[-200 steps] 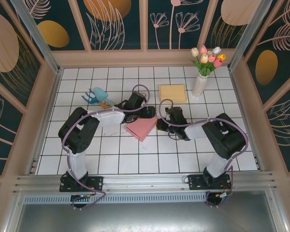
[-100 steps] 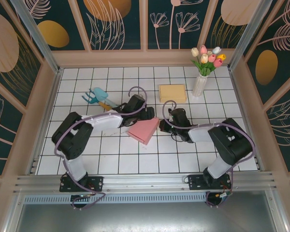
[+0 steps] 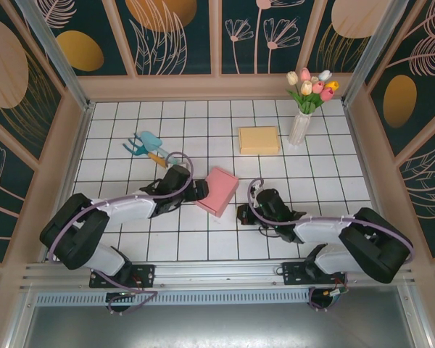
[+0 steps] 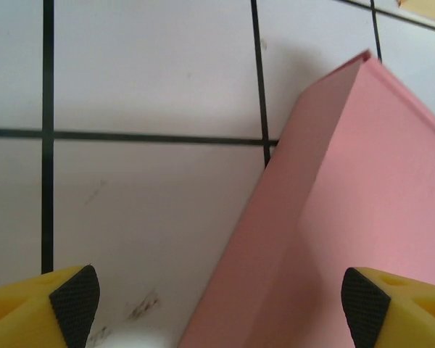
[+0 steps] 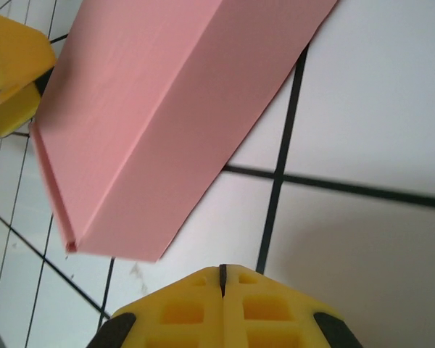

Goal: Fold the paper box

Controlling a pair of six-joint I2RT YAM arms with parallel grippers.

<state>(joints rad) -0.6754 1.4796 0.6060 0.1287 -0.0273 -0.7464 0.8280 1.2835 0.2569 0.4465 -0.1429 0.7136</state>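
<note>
- The right hand [image 3: 244, 214] is closest to the near edge of the table [image 3: 333, 181]. Its two yellow fingers are squeezed tight together and hold nothing. It sits just beside the box and is not touching it.
- The left hand [image 3: 199, 191] is spread wide and has nothing in it. Its fingertips [image 4: 74, 296] are black and bumpy. It points at the left side of the box. I cannot tell if it touches.
- The paper box [image 3: 219, 191] lies flat near the middle of the table, between the two hands. It is pink, smooth thin card with straight, sharp edges.
- It looks closed up into a box shape, so I think the folding is almost done. One end shows a thin lip, so a flap may need tucking in.
- Farther back lie a flat yellow block [image 3: 259, 140] and a blue toy tool [image 3: 145, 143].
- Near the far right corner stands a white vase [image 3: 300, 129] of tulips.
</note>
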